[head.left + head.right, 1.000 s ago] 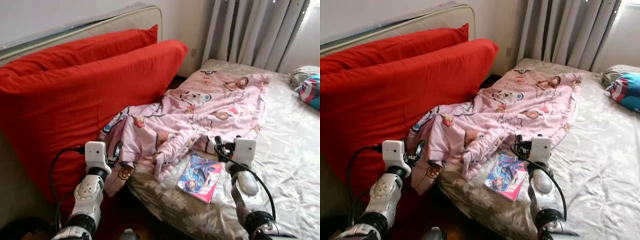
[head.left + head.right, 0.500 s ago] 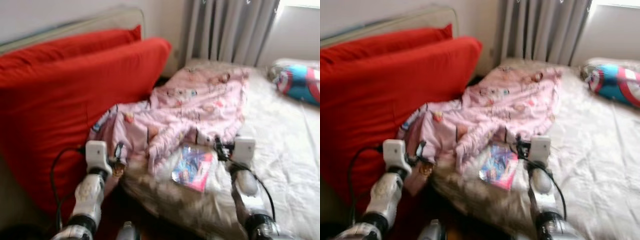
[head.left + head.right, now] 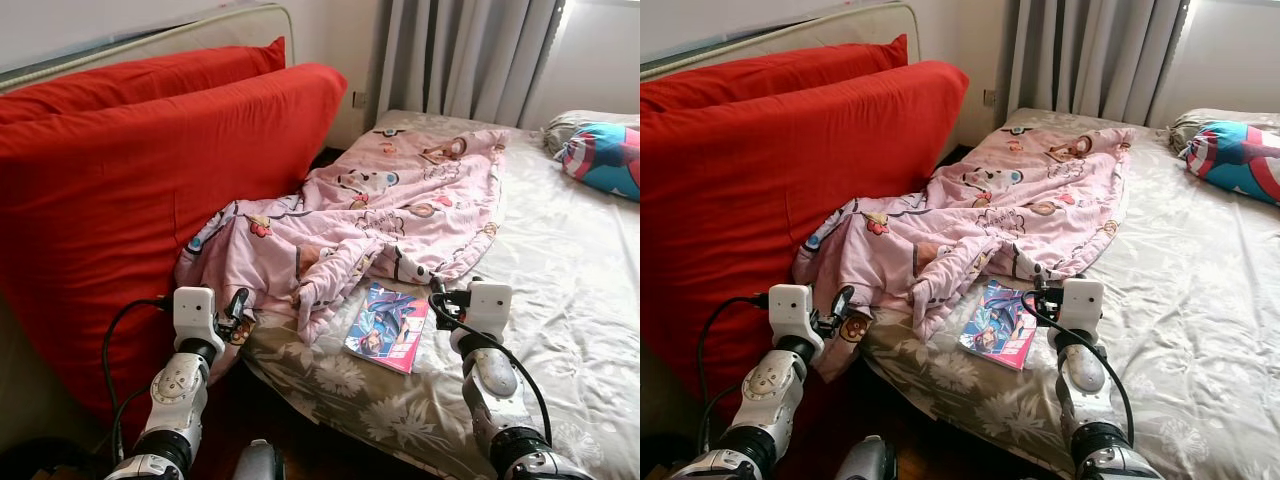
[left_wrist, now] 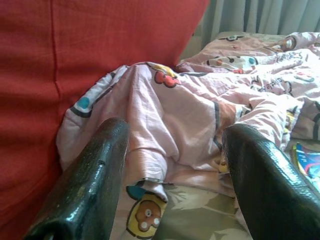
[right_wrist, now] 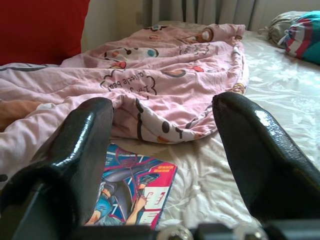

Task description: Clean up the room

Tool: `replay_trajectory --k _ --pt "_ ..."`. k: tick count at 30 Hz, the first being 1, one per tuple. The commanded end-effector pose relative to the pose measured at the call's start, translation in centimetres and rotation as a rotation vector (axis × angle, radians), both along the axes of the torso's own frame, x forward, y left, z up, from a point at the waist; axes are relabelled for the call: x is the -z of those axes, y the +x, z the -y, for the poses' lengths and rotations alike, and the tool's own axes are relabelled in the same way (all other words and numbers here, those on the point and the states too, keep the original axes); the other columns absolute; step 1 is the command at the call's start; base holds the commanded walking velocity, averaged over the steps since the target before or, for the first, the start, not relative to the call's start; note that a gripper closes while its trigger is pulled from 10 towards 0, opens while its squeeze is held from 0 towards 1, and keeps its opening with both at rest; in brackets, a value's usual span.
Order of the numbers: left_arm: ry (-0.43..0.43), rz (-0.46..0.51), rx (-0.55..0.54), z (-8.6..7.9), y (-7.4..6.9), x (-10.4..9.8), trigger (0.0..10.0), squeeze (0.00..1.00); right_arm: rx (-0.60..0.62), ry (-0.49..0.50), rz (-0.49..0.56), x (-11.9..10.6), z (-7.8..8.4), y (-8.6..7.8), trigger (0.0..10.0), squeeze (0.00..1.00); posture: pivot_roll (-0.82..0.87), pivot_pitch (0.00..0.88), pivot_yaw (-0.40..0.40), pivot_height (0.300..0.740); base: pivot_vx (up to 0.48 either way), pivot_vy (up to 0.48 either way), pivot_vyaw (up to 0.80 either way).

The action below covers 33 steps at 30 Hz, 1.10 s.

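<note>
Right gripper: jaws wide, empty, low over the bed.
Magazine: flat, glossy, just ahead of the right jaws, to their left.
Left gripper: jaws wide, empty, at the bed's edge.
Blanket: pink, cartoon-printed, crumpled, draped over that edge ahead of the left jaws.
Red pillows: plump, upright.

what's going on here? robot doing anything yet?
Nothing is held yet. The robot faces a bed with a pink blanket heaped across it and a magazine lying at the near edge. The left gripper is open, aimed at the blanket's hanging corner; the right gripper is open just to the right of the magazine.
</note>
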State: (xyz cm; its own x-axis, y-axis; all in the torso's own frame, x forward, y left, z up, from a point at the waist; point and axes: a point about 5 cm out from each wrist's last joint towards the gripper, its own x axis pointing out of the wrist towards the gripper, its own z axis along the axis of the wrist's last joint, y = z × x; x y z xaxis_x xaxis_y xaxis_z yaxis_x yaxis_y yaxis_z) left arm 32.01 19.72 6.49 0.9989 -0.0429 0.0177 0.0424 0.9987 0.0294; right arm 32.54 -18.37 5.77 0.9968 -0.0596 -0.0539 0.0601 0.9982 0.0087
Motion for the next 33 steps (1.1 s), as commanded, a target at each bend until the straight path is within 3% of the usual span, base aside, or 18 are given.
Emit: replay_trajectory --k 1,14,17,33 --pt "0.001 -0.008 -0.002 -0.13 0.19 -0.1 10.0 0.0 -0.003 0.007 0.025 -0.53 -0.18 0.33 10.0 0.0 0.02 0.011 0.009 0.615 0.0 0.0 0.0" --pt "0.005 -0.016 -0.002 -0.15 0.17 0.01 10.0 0.0 -0.007 0.003 0.02 -0.53 -0.15 0.35 10.0 0.0 0.02 0.015 0.009 0.615 0.0 0.0 0.0" --pt "0.006 -0.016 -0.005 -0.24 0.15 0.03 10.0 0.0 -0.015 -0.002 -0.021 -0.19 -0.4 0.44 10.0 0.0 0.02 0.016 0.009 0.6 0.0 0.0 0.0" --pt "0.003 -0.019 0.0 -0.15 0.15 0.09 10.0 0.0 -0.017 0.004 0.014 -0.42 -0.31 0.31 10.0 0.0 0.02 0.017 0.009 0.595 0.0 0.0 0.0"
